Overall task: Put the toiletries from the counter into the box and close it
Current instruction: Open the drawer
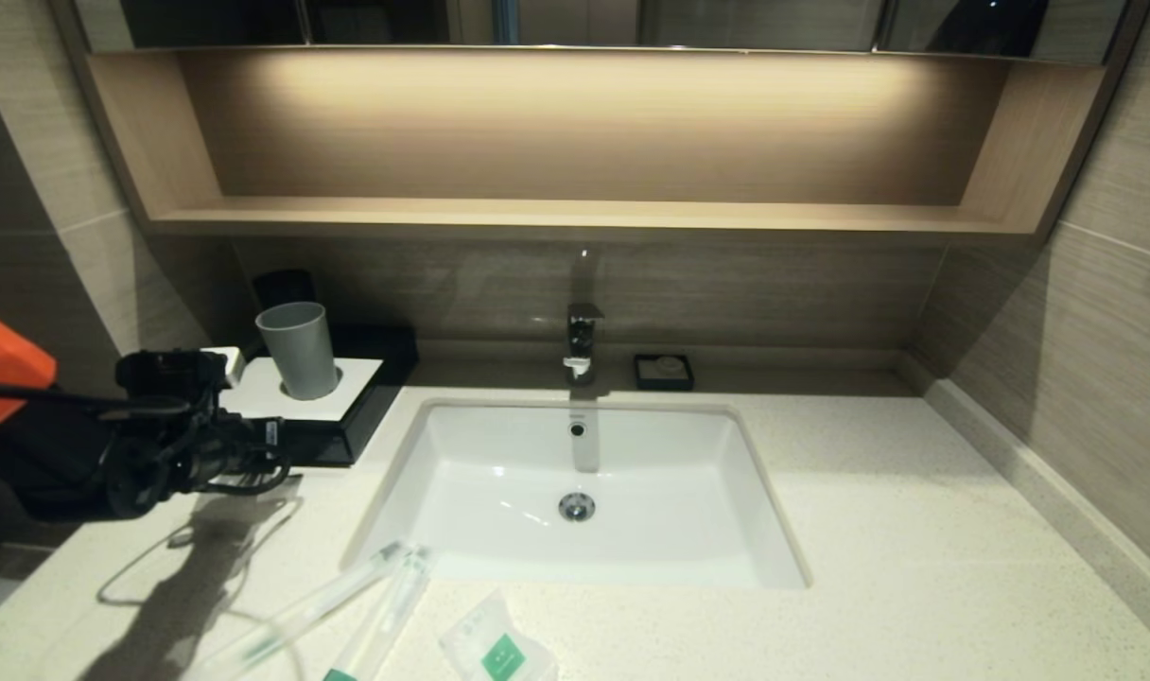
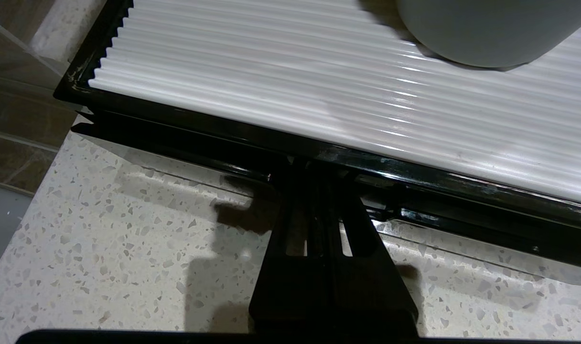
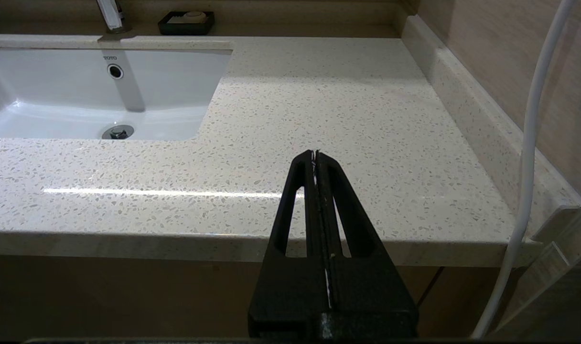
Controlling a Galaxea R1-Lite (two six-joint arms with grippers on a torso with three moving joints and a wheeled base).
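Three toiletries lie nearest me: two sticks (image 1: 348,605) angled near-left to far-right, sachet (image 1: 497,651) to their right, all on the counter (image 1: 915,567). My right gripper (image 3: 315,154) hangs pinched off the near right edge. Further back on the left, my left gripper (image 2: 314,177), jaws pinched together, noses at a downward slant into the box (image 1: 348,407) front, probably at its drawer.

Glossy black box (image 2: 414,177), speckled stone counter (image 2: 104,248)
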